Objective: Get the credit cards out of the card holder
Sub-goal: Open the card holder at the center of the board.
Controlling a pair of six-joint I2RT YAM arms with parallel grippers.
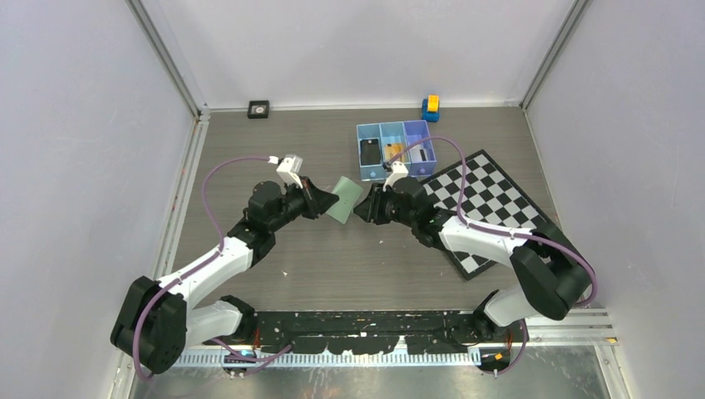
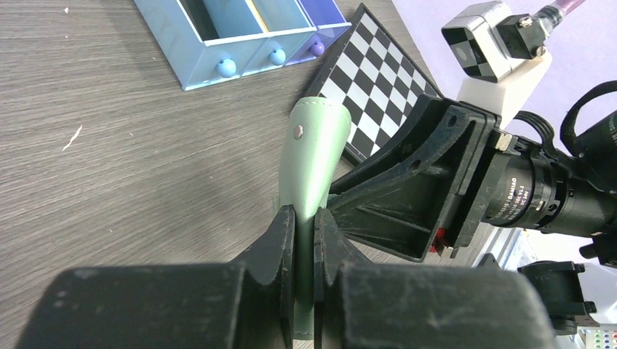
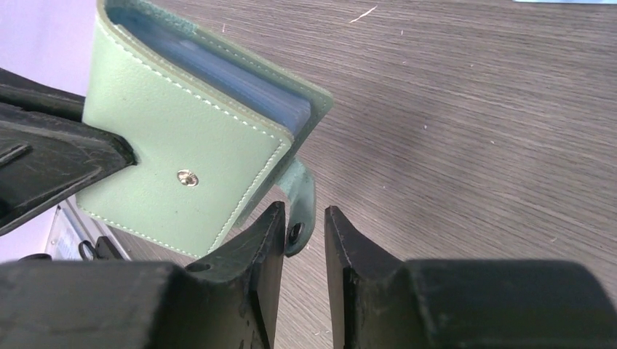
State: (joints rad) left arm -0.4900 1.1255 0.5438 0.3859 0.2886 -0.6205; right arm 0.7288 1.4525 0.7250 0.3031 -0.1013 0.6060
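Clamps the card holder (image 2: 314,138) in the left gripper (image 2: 304,222), pads pressed together on one edge. Holds it tilted and clear of the table (image 3: 473,109), apparently to turn the opposite edge toward the other arm. Sets the right gripper (image 3: 304,218) at the short side tab (image 3: 300,207), jaws apart, the tab hanging between them and not yet pinched. Shows the tab off its snap stud (image 3: 188,177), both covers lying together, pale blue sleeves visible at the open edge; reveals no card edge there. Judged step: pinch the tab and take the holder over by it as the left gripper lets go, hence the nose-to-nose stance over mid-table. Judged risk: slip of the thin tab from the pads, or twist of the holder in its single-edge clamp. Farther back, places a blue three-compartment tray (image 1: 391,125) with one small flat piece per compartment, black, orange and pale: by colour likely the credit cards (image 1: 369,152), too small to confirm. Beside the tray, a chessboard (image 1: 490,195); at the far wall, a yellow-and-blue toy (image 1: 431,108).
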